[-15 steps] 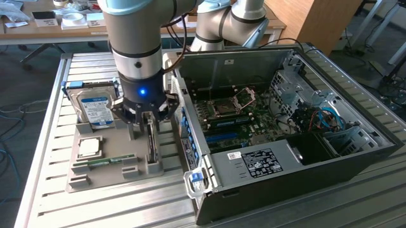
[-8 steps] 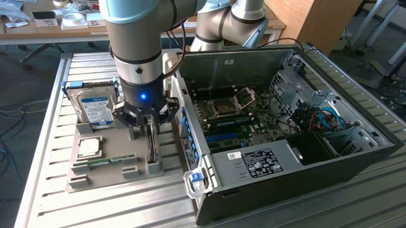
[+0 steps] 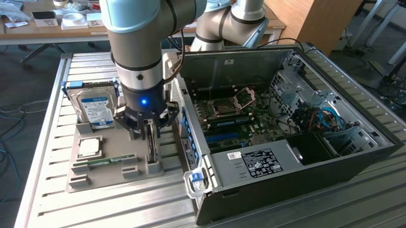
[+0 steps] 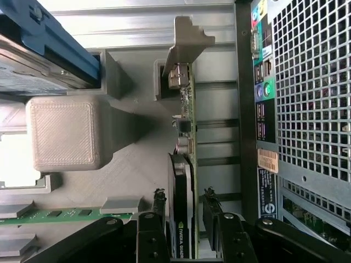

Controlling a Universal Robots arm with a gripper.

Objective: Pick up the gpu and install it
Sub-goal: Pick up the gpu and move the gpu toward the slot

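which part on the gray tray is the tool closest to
The gpu, standing on edge beside the computer case: the open tool straddles it. The hard drive, cpu and memory stick sit farther off.

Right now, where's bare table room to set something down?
Bare table slats: in front of the gray tray, and beside it at the exterior view's left. Crowded: the tray's edge by the computer case, where the gripper straddles the gpu.

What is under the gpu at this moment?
The grey holder tray; the gpu stands on edge in its slots, open gripper astride. Its bottom edge is hidden inside them.
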